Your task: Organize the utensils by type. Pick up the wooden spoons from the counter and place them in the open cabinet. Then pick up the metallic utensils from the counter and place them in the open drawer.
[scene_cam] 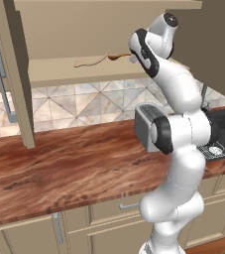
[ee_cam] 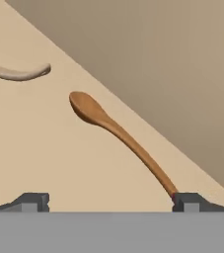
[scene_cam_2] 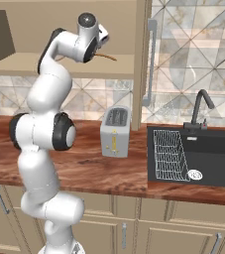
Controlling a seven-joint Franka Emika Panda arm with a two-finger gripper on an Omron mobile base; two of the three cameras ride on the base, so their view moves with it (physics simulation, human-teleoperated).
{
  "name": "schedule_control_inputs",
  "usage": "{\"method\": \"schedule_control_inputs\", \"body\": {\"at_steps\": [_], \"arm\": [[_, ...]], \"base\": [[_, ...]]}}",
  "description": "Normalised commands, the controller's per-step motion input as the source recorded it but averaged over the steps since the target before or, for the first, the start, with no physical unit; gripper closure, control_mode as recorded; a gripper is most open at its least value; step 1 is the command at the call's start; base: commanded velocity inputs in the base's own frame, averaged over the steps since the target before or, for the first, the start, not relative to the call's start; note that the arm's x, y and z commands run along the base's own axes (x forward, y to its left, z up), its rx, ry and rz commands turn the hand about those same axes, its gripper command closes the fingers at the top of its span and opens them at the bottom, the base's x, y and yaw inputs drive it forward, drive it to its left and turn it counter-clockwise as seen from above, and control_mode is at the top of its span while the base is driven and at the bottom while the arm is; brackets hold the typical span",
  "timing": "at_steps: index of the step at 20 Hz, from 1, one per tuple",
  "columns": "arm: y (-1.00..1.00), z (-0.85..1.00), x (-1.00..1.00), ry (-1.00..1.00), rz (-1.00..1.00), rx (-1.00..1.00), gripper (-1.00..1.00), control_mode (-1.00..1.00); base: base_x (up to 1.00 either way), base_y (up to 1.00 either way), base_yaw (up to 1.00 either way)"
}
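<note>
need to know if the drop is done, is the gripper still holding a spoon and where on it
Nothing is held. The gripper is open, and the brown spoon lies on the cabinet shelf, its handle end beside one of the fingers.

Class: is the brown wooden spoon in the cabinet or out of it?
In: the brown wooden spoon lies flat on the cabinet shelf.

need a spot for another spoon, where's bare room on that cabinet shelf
Bare shelf lies between the gripper and the pale curved wooden spoon. Crowded by the back wall, where the brown wooden spoon lies.
</note>
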Motion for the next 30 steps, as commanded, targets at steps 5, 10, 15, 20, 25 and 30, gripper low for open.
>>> {"method": "schedule_control_inputs", "body": {"at_steps": [5, 10, 15, 20, 25, 30], "arm": [[-0.03, -0.16, -1.0, -0.18, -0.26, 0.2, -1.0, -1.0], [0.04, -0.24, -1.0, -0.18, -0.32, 0.09, -1.0, -1.0], [0.06, -0.42, -1.0, -0.02, -0.39, 0.14, -1.0, -1.0], [0.02, -0.44, -0.84, 0.21, -0.37, 0.16, -1.0, -1.0], [0.09, -0.31, -0.65, 0.32, -0.26, 0.2, -1.0, -1.0], [0.13, -0.23, -0.56, 0.36, -0.05, 0.26, -1.0, -1.0]], "base": [[0.0, 0.0, 0.0], [0.0, 0.0, 0.0], [0.0, 0.0, 0.0], [0.0, 0.0, 0.0], [0.0, 0.0, 0.0], [0.0, 0.0, 0.0]]}}
